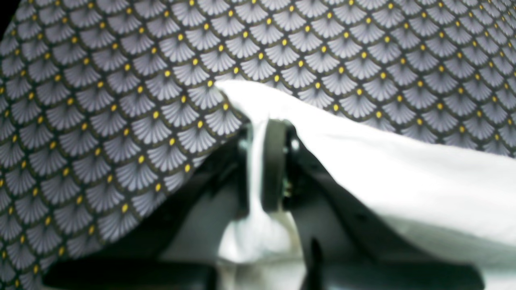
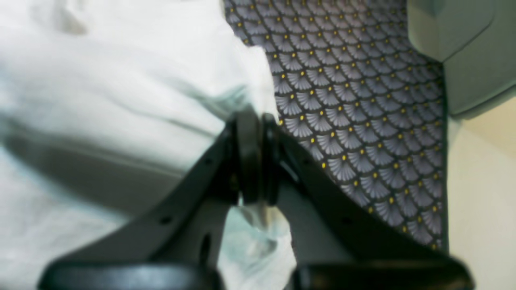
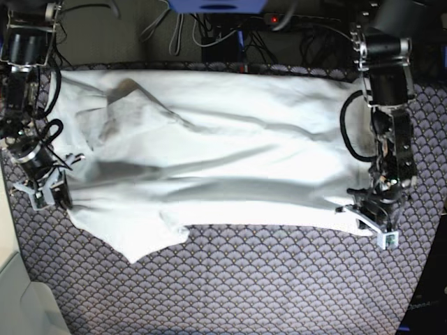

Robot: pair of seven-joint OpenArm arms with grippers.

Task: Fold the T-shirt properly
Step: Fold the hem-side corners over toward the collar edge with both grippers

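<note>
Two tools pinch the rumpled white T-shirt [image 3: 209, 160].

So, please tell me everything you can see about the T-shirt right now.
The T-shirt is plain white, soft cloth with no print. It is spread wide over the patterned tablecloth, wrinkled, with a grey shadowed fold near its upper part. One sleeve sticks out along the near edge. Both ends are pinched: the left claw is shut on its edge, and the right claw is shut on the opposite edge, lifting the cloth there. The near part hangs between the claws, and the rest lies on the table.
</note>
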